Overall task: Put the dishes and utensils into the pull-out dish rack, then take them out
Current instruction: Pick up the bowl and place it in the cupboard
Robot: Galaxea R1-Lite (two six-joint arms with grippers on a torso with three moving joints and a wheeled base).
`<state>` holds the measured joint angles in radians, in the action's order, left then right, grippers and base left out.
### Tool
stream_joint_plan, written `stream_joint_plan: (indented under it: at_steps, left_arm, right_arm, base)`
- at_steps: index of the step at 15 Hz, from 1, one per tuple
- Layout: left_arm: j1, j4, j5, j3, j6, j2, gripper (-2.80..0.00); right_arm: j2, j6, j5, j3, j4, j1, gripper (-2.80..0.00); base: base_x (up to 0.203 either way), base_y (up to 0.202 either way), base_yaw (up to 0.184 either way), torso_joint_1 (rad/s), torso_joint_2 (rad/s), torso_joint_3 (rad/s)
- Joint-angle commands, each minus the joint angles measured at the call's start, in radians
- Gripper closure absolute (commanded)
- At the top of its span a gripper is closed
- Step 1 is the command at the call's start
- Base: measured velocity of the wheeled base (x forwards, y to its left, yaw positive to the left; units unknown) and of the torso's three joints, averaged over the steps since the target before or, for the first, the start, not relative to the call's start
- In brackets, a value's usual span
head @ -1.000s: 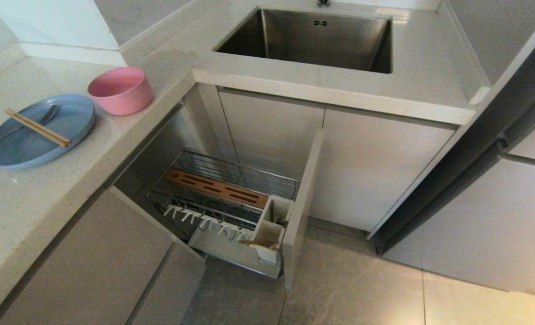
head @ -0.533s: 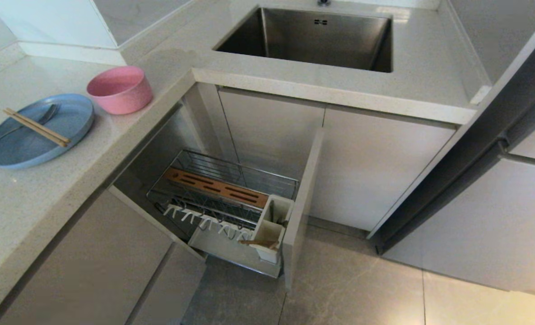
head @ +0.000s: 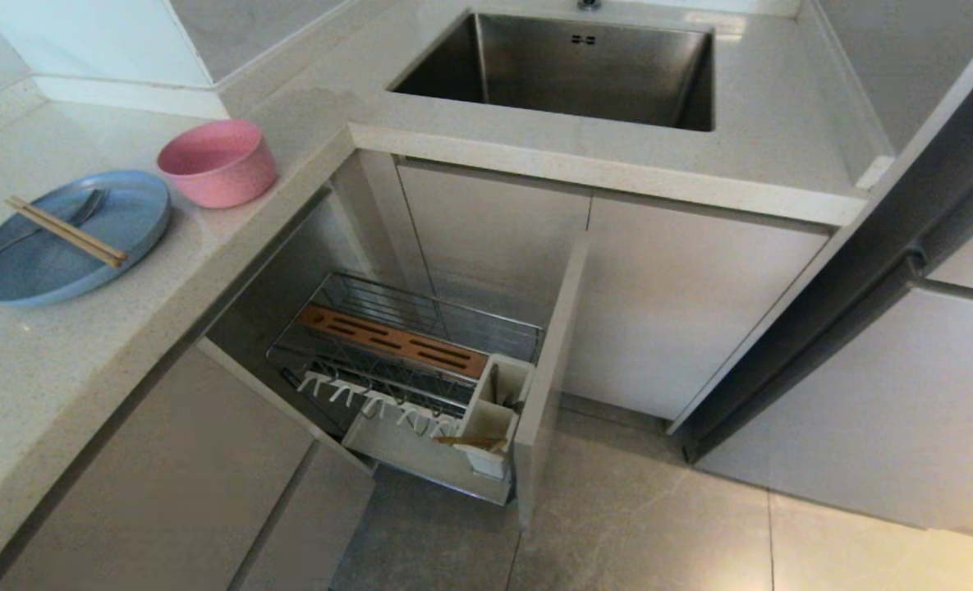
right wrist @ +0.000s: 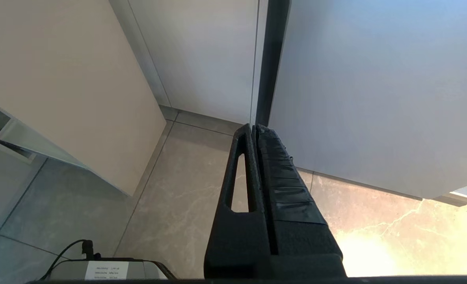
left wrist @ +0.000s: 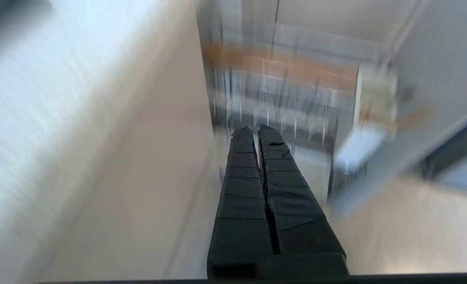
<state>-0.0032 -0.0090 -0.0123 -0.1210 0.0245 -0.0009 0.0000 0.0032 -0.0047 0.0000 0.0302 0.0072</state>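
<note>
Dish loading not yet begun. Left gripper (left wrist: 255, 132) pressed closed and empty, low beside the cabinet, facing the pull-out dish rack (head: 408, 353). Right gripper (right wrist: 255, 130) likewise closed, empty, over the floor. Plate (head: 67, 238) with chopsticks (head: 67, 232) and spoon (head: 34, 234), and bowl (head: 217, 162), sit on the counter, well apart from both grippers.

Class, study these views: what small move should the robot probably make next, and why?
Probably raise the shut left gripper toward the chopsticks lying across the blue plate. The pull-out dish rack stands open, the pink bowl sits untouched, and the right gripper hangs shut over the floor.
</note>
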Motion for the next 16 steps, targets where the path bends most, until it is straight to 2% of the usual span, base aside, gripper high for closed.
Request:
stream_joint_plan:
  at_steps: [1, 4, 6, 9, 12, 16]
  left_arm:
    - [0.000, 0.024, -0.001, -0.101, 0.001, 0.003, 0.00]
    - [0.000, 0.226, -0.004, -0.377, 0.003, 0.035, 0.00]
    - [0.000, 0.351, -0.004, -0.569, 0.002, 0.118, 0.00]
    - [0.014, 0.412, -0.018, -0.802, -0.001, 0.328, 0.00]
    - [0.055, 0.366, -0.026, -0.971, -0.040, 0.555, 0.00]
    - [0.069, 0.199, -0.032, -1.086, -0.061, 0.829, 0.00]
  right_arm:
    - [0.000, 0.000, 0.000, 0.008, 0.000, 0.000, 0.00]
    - [0.000, 0.000, 0.000, 0.008, 0.000, 0.000, 0.00]
    - [0.000, 0.000, 0.000, 0.008, 0.000, 0.000, 0.00]
    - [0.000, 0.000, 0.000, 0.009, 0.000, 0.000, 0.00]
    - [0.000, 0.000, 0.000, 0.008, 0.000, 0.000, 0.00]
    - [0.000, 0.000, 0.000, 0.009, 0.000, 0.000, 0.00]
  base:
    - [0.000, 0.000, 0.000, 0.000, 0.00, 0.000]
    - [0.000, 0.000, 0.000, 0.000, 0.00, 0.000]
    - [0.000, 0.000, 0.000, 0.000, 0.00, 0.000]
    - [0.000, 0.000, 0.000, 0.000, 0.00, 0.000]
    - [0.000, 0.000, 0.000, 0.000, 0.00, 0.000]
    - [0.000, 0.000, 0.000, 0.000, 0.00, 0.000]
